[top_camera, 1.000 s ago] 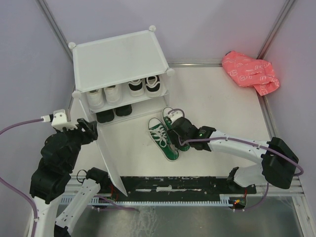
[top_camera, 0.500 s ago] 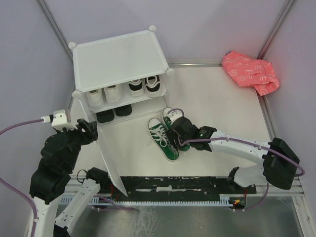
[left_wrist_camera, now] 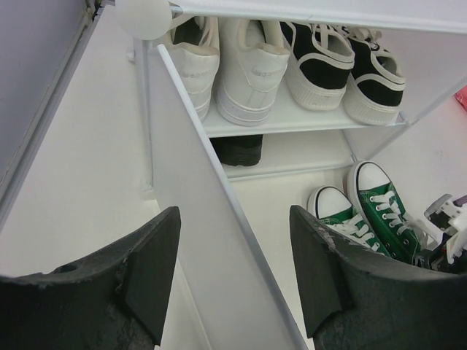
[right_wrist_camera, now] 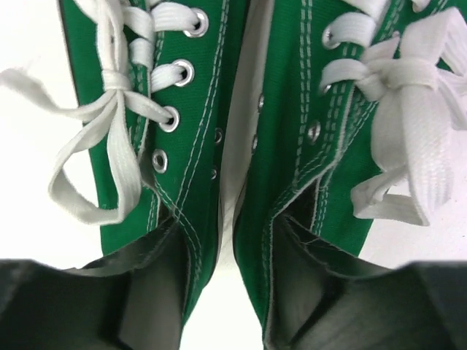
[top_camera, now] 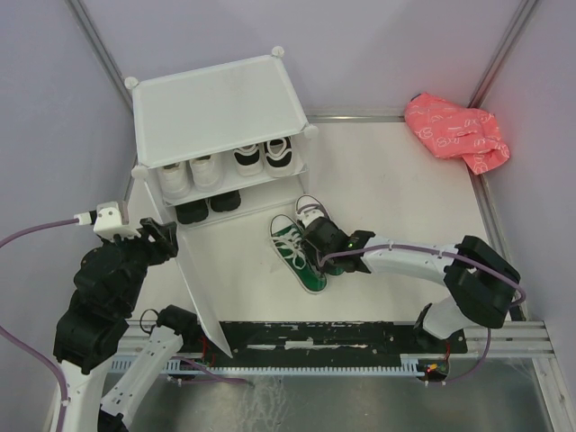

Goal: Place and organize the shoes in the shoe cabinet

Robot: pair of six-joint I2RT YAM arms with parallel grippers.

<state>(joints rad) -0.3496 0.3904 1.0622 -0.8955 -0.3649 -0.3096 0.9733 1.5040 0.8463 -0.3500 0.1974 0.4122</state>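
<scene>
Over the last second the right arm has folded in nearer its base, and the right claw (top_camera: 319,245) has come down lower over the green sneakers (top_camera: 292,243). Nothing else has shifted.

From above, the shoe cabinet (top_camera: 216,99) holds the white sneakers (top_camera: 191,174) and the black sneakers with white soles (top_camera: 264,156) on its upper shelf. The plain black shoes (top_camera: 207,207) sit lower left. The green pair lies on the counter (top_camera: 396,180), just before the free lower space. The left claw (top_camera: 162,236) is at the swung-out door panel (top_camera: 202,288).

The left wrist view shows the left claw (left_wrist_camera: 233,215) spread wide, released, with the door panel (left_wrist_camera: 197,182) between its fingers.

In the right wrist view, the right claw (right_wrist_camera: 230,292) has one finger down inside each of the green sneakers (right_wrist_camera: 284,73), their inner walls between. It is not yet clenched; I cannot tell whether it is closing.

By my judgement three pairs are stowed. Only the green pair is left to go in, then the door to close.
</scene>
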